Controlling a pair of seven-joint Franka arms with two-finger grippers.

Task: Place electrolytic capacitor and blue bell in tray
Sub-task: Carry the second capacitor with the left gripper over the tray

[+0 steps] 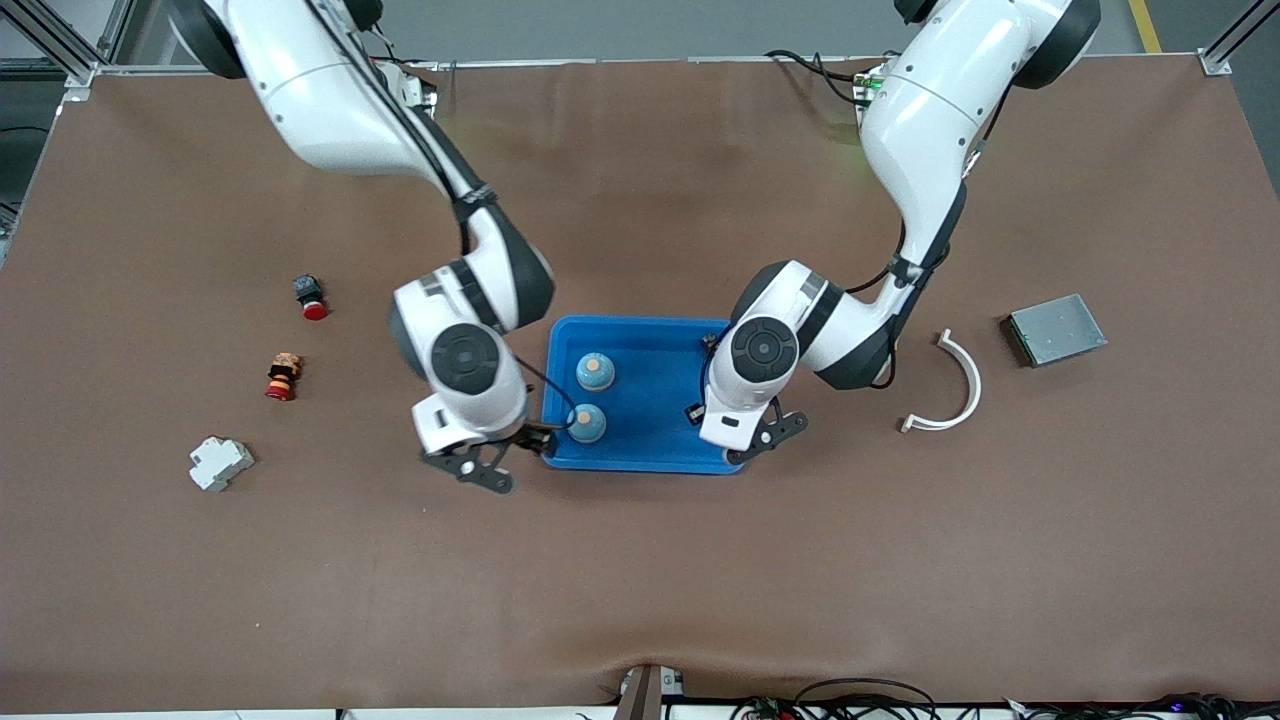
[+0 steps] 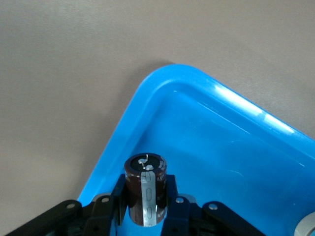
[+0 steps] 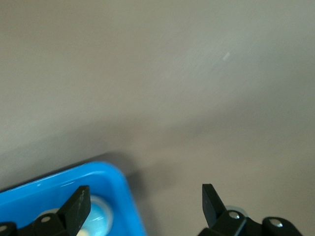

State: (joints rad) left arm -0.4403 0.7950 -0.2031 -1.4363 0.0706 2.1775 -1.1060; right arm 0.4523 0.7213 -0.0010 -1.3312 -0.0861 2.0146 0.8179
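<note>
Capacitor (image 2: 146,189) is seen clamped between the fingers of the left gripper (image 2: 146,206), held upright by its sides over the corner of the blue tray (image 1: 660,345) at the left arm's end, nearer the front camera. It is a small dark-brown cylinder with a pale stripe down its sleeve and a black top. It is judged to be light and rigid, so little squeeze is needed. The plastic sleeve looks smooth and the body is round, so twisting or slipping between flat fingers may be expected if the grip is slack. A hold across the middle of the barrel, as shown, is judged the safest. Its short legs are seen on the top, and they would be the part most easily bent if it were set down hard.

Two blue bells (image 1: 594,372) are seen standing in the tray, one nearer the front camera (image 1: 586,423) than the other. They are domed, with tan knobs on top, and are judged to be hard and light. The knob or the lower dome would serve as a hold.

The right gripper (image 1: 500,455) is seen with its fingers spread wide and nothing between them, over the tray's rim at the right arm's end, just beside the nearer bell. A release from low over the tray floor is judged the next need, so that the cylinder does not roll.
</note>
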